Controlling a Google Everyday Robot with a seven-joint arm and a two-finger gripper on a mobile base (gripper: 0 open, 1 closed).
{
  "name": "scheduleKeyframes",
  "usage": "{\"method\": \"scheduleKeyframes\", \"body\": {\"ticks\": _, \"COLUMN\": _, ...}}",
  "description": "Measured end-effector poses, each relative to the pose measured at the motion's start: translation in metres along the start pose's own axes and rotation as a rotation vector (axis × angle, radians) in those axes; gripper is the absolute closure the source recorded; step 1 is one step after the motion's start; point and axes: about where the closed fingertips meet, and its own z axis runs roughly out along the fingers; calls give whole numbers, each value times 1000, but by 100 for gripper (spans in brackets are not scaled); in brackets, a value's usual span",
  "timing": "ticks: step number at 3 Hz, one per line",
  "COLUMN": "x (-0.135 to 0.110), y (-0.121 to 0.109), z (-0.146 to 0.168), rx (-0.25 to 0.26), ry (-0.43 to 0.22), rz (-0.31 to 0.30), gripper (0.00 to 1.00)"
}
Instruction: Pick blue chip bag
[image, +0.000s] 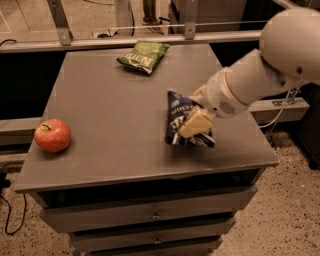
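The blue chip bag (178, 119), navy with white lettering, stands tilted and crumpled near the right front of the grey table (115, 115). My gripper (194, 123) comes in from the right on the white arm (260, 70). It is shut on the bag's right side, with a cream finger (196, 122) pressed on the front of the bag. The bag's lower edge is at or just above the tabletop; I cannot tell if it touches.
A green chip bag (144, 55) lies at the table's back centre. A red apple (52, 135) sits near the front left edge. Drawers (155, 215) are below the tabletop. A metal rail (125, 40) runs behind the table.
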Motion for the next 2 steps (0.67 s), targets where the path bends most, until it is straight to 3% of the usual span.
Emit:
{"method": "scheduleKeyframes", "body": {"ticks": 1, "x": -92, "y": 17, "z": -35, "rx": -38, "ry": -200, "rz": -135, "gripper": 100}}
{"method": "scheduleKeyframes", "body": {"ticks": 2, "x": -143, "y": 31, "z": -61, "rx": -74, "ry": -336, "rz": -186, "gripper": 100}}
